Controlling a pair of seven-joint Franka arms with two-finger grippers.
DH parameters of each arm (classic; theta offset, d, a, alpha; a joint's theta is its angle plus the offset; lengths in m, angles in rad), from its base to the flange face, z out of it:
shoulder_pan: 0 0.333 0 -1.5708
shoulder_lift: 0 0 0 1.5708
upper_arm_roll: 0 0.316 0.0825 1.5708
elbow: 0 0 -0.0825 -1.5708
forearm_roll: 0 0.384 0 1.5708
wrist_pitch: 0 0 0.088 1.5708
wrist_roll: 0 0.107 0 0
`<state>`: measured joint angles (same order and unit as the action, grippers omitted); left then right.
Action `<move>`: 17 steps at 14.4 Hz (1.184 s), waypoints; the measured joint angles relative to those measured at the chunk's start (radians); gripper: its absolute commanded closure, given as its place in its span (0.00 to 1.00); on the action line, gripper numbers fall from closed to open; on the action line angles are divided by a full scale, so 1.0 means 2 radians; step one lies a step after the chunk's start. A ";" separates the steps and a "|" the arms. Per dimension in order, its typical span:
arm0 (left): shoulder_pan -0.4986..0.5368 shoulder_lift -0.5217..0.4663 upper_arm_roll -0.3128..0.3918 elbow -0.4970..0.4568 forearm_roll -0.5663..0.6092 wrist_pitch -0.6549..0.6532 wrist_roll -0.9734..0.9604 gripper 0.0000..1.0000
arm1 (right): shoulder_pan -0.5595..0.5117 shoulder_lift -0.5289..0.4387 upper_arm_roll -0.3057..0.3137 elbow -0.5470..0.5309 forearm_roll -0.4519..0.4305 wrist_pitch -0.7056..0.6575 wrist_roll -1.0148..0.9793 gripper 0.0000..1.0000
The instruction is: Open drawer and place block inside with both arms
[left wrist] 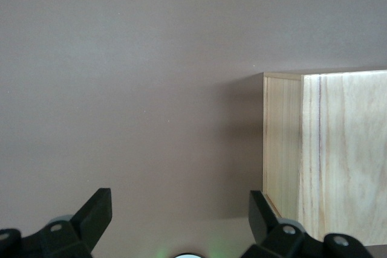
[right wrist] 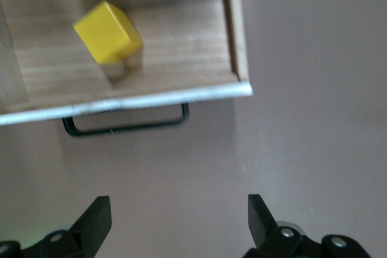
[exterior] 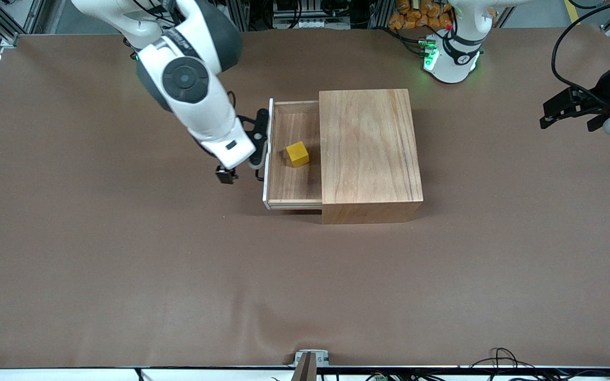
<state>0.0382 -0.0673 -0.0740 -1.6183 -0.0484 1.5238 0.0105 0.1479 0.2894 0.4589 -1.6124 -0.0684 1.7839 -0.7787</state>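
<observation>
The light-wood box (exterior: 368, 148) stands mid-table with its drawer (exterior: 284, 182) pulled out toward the right arm's end. The yellow block (exterior: 297, 154) lies on the drawer floor; it also shows in the right wrist view (right wrist: 109, 31). The drawer's black handle (right wrist: 124, 126) is free. My right gripper (exterior: 231, 159) hangs over the table just in front of the drawer, open and empty, as its wrist view (right wrist: 178, 209) shows. My left gripper (exterior: 567, 124) waits over the table at the left arm's end, open and empty (left wrist: 179, 209), and its view shows one corner of the box (left wrist: 326, 173).
The brown table cover (exterior: 178, 275) runs bare around the box. Cables and the left arm's green-lit base (exterior: 450, 58) stand along the table's edge by the robots.
</observation>
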 measured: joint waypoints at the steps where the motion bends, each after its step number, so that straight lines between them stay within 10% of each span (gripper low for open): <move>1: 0.000 0.001 0.000 0.002 0.000 0.000 0.000 0.00 | -0.018 -0.006 0.000 0.001 0.009 -0.011 0.000 0.00; 13: -0.001 0.010 0.001 0.023 0.000 0.000 0.000 0.00 | -0.183 -0.120 -0.008 0.006 0.026 -0.103 0.004 0.00; 17: -0.001 0.011 0.001 0.023 0.000 0.000 0.000 0.00 | -0.090 -0.141 -0.158 0.005 0.028 -0.114 0.012 0.00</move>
<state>0.0363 -0.0459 -0.0719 -1.5714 -0.0475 1.5238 0.0105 -0.0315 0.0068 0.1428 -1.6023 -0.0118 1.5555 -0.7539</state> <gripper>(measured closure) 0.000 0.000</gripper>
